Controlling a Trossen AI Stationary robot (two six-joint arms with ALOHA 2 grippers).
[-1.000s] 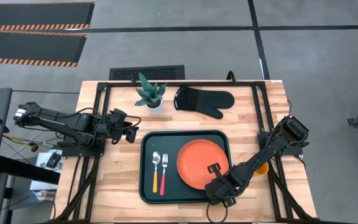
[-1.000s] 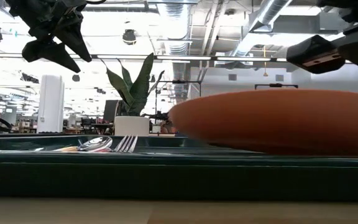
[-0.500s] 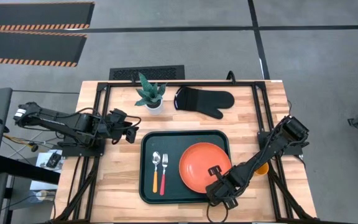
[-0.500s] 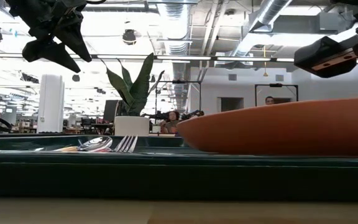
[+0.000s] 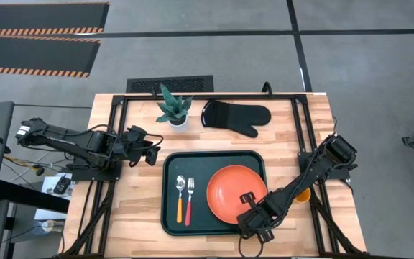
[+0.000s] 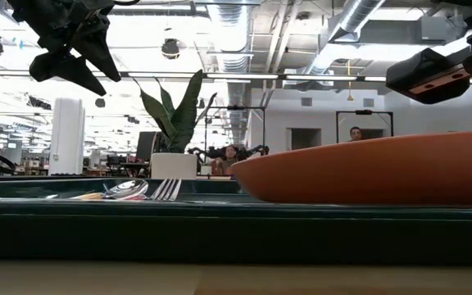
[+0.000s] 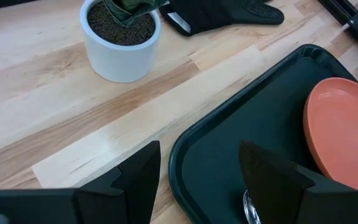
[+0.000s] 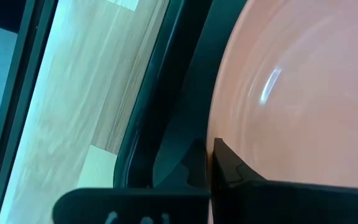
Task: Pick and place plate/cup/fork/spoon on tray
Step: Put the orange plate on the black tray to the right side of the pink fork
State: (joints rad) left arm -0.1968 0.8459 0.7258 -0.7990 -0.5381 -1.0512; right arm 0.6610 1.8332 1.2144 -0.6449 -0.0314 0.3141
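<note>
The orange-red plate (image 5: 233, 190) is over the right half of the dark tray (image 5: 171, 162), tilted, its left edge low in the low view (image 6: 244, 168). My right gripper (image 5: 249, 203) is shut on its near-right rim. The spoon (image 5: 180, 196) and the fork (image 5: 190, 194) lie side by side in the tray's left half. The orange-yellow cup (image 5: 305, 195) shows partly behind my right arm, on the table right of the tray. My left gripper (image 5: 150, 149) is open and empty above the table, left of the tray's far corner. My right gripper pinches the plate's rim (image 8: 219, 134) at its near-right side, one finger on the plate's upper face (image 8: 235, 173), the other outside the rim (image 8: 182, 165). It comes slanting from the table's right. The held side is raised; the plate's underside is hidden behind the tray's rim.
A potted plant (image 5: 172, 111) and a black oven mitt (image 5: 237, 117) stand on the table behind the tray. Black frame rails run along the table's left and right sides. People show in the room far behind the table.
My right gripper has carried the plate a little toward the table's near right. The plate has sunk lower into the tray, its left edge dropping most, and it stays tilted.
</note>
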